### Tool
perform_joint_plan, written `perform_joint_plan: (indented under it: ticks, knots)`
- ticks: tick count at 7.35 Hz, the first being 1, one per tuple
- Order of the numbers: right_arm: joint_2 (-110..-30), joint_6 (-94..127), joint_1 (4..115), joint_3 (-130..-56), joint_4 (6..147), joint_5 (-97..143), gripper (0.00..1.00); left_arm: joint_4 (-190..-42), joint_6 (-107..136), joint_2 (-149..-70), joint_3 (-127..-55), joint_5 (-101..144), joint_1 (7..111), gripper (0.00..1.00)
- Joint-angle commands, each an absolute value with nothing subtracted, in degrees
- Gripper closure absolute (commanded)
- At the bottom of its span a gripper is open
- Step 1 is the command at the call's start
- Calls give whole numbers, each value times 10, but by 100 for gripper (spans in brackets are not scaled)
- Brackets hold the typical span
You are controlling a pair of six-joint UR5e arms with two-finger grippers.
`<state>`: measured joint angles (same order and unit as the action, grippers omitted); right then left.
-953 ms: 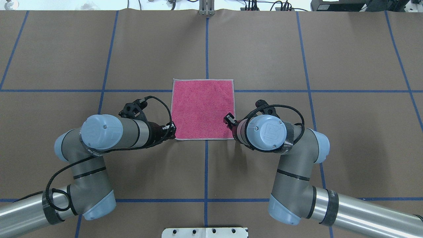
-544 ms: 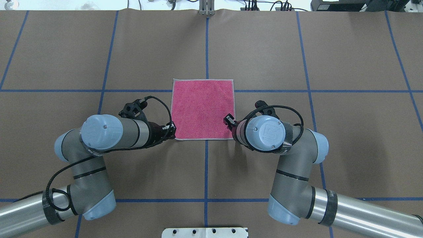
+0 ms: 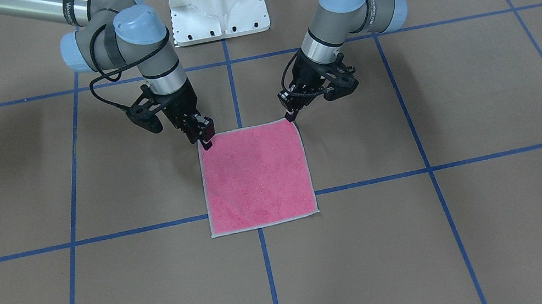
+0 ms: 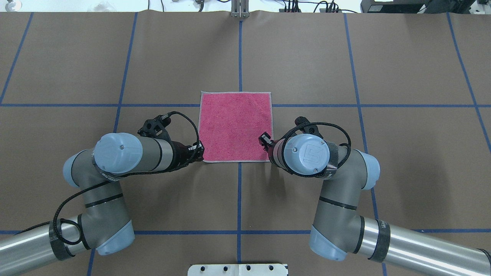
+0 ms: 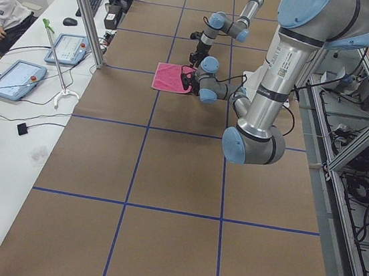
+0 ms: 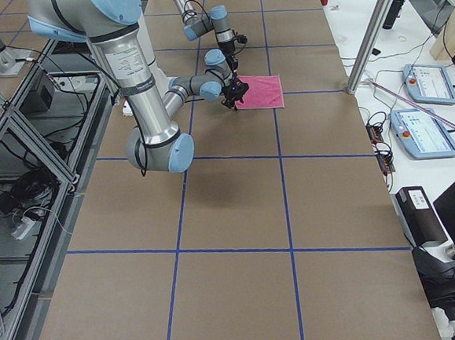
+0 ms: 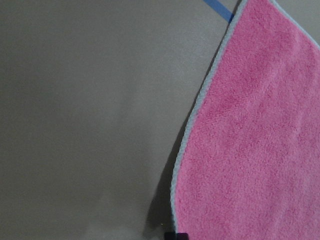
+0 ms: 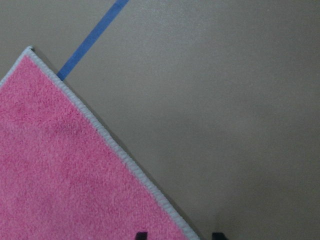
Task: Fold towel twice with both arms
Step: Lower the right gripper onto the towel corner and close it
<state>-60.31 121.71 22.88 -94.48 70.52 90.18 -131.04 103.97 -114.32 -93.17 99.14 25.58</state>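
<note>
Lying spread pink side up on the bench (image 4: 345, 57), the towel (image 4: 236, 126) had an end effector at each robot-side corner. The right end effector (image 3: 206, 141) stood apart, straddling the towel's border. The left end effector (image 3: 291, 116) was together.

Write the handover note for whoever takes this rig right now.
Towel: flat on the table, pink face up, unfolded.
Left gripper: down at the robot-side corner on its side; shut.
Right gripper: open, fingers straddling the towel's edge at the other robot-side corner.
Done: both arms placed at the corners.
Left: close the right gripper on its corner, then both folds.
</note>
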Motion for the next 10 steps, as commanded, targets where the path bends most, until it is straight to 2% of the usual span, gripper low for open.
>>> perform_joint_plan:
  ticks: [1, 3, 5, 6, 7, 10]
  knots:
    - [-603, 1219, 228, -945, 704, 902, 56, -1310, 1040, -1143, -932, 991, 256, 100]
    - [-603, 1219, 228, -945, 703, 902, 56, -1310, 1040, -1143, -932, 991, 256, 100]
    - [-603, 1216, 227, -947, 703, 902, 64, -1310, 1040, -1143, -932, 991, 257, 100]
    - [-603, 1218, 227, -947, 702, 902, 78, -1310, 1040, -1143, -932, 991, 257, 100]
    - [-603, 1217, 227, -947, 702, 903, 100, -1310, 1040, -1143, -932, 991, 256, 100]
    - [-605, 1216, 227, -962, 703, 903, 100, -1310, 1040, -1143, -933, 991, 256, 100]
